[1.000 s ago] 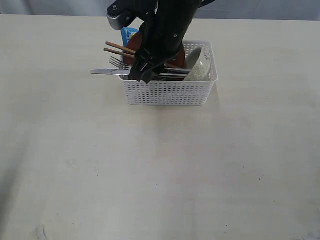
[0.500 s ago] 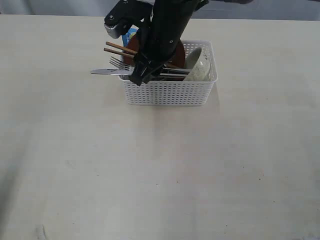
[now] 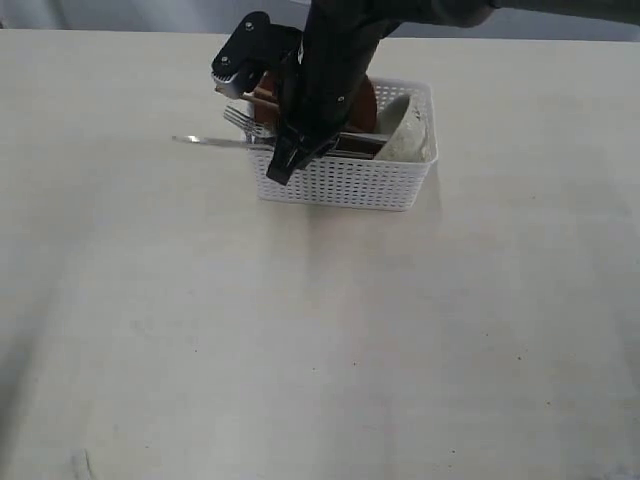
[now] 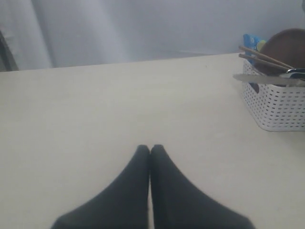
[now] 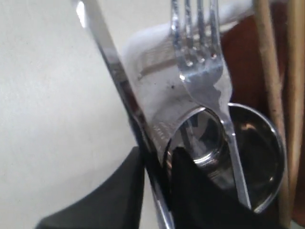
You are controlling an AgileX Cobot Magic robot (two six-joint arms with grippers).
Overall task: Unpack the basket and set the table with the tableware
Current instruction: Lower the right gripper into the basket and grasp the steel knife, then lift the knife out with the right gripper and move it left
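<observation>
The white basket stands at the far middle of the table. My right gripper reaches down at the basket's left end. In the right wrist view that gripper is closing on the steel knife, whose blade sticks out leftward over the rim. Beside it are the fork, the steel cup and the chopsticks. The white bowl and brown plate stand inside. My left gripper is shut and empty, low over bare table left of the basket.
A blue snack packet pokes up behind the chopsticks at the basket's far corner. The right arm hides much of the basket's inside in the exterior view. Grey curtain lies beyond the table's far edge.
The right gripper's jaws are closing on the knife. The knife's tip has shifted a little left, and the basket has nudged slightly to the right.
</observation>
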